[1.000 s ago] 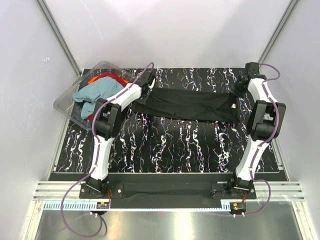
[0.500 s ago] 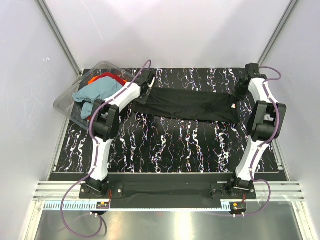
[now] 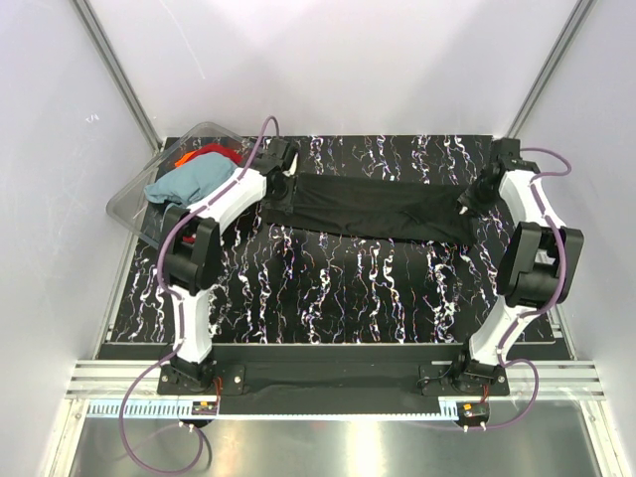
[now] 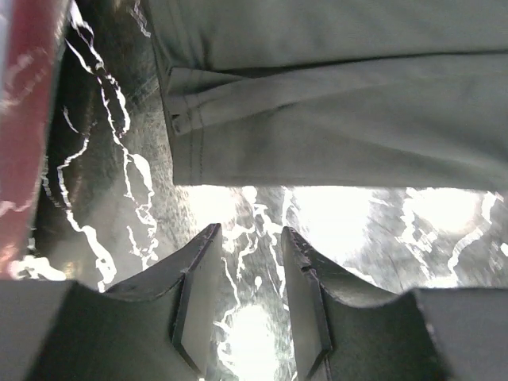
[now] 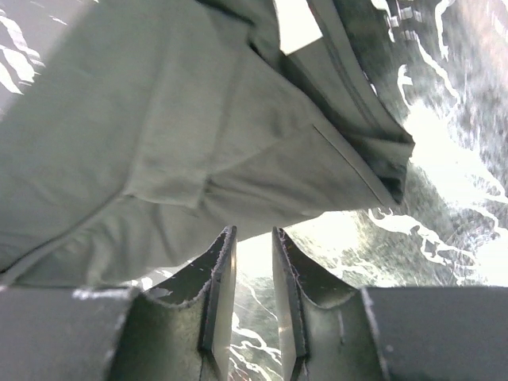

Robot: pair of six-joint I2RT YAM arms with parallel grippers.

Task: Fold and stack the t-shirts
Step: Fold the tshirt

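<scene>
Black t-shirt (image 3: 373, 207), folded into 1 long strip, is lying flat on the far part of the marbled mat (image 3: 338, 288), between the 2 grippers. The left gripper (image 4: 248, 238) is pointing at its left end, fingers apart and holding nothing. The right gripper (image 5: 254, 238) is facing its right end, fingers narrowly apart, also gripping nothing. The teal-blue t-shirt (image 3: 194, 179) and the red-orange t-shirt (image 3: 214, 154) are sitting in the clear tub (image 3: 134, 204).

Left gripper (image 4: 250, 232): opened, now off the black shirt (image 3: 378, 207). Right gripper (image 5: 253, 232): opened, likewise drawn back. Both elbows: swung outward.
</scene>
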